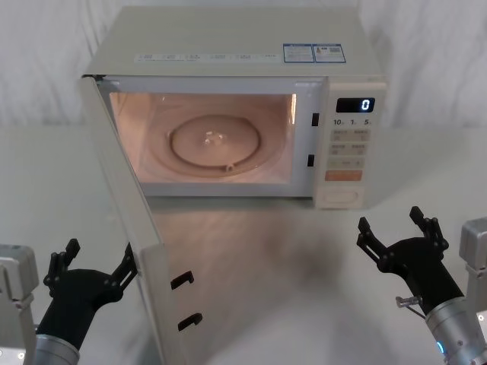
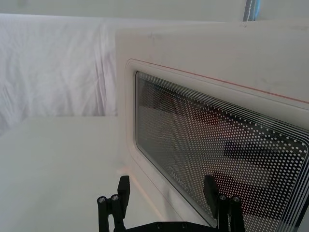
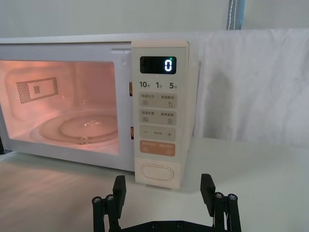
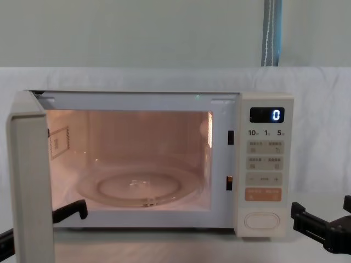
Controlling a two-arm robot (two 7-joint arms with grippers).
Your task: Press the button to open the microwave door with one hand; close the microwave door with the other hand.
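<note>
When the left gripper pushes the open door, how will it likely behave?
The door looks like a stiff framed panel hinged at the oven's left edge, so it should swing shut rather than flex. Its outer face looks smooth, so the open left gripper beside it might slide. The glass window seems more fragile; pushing the frame is probably safer.

Microwave (image 1: pixel 228 46): stands on the table (image 1: pixel 289 274), toward its far side. Microwave door (image 1: pixel 129 228): hinged at the left, swung out toward the robot. Turntable (image 1: pixel 217 144): inside the cavity. Keypad strip (image 1: pixel 348 144): right of the cavity; display (image 1: pixel 355 105) at its top, button (image 1: pixel 341 197) at its bottom. Left tool (image 1: pixel 91 266): near side, just left of the door's free edge. Right tool (image 1: pixel 399 232): near side, before and right of the button, apart from it.
</note>
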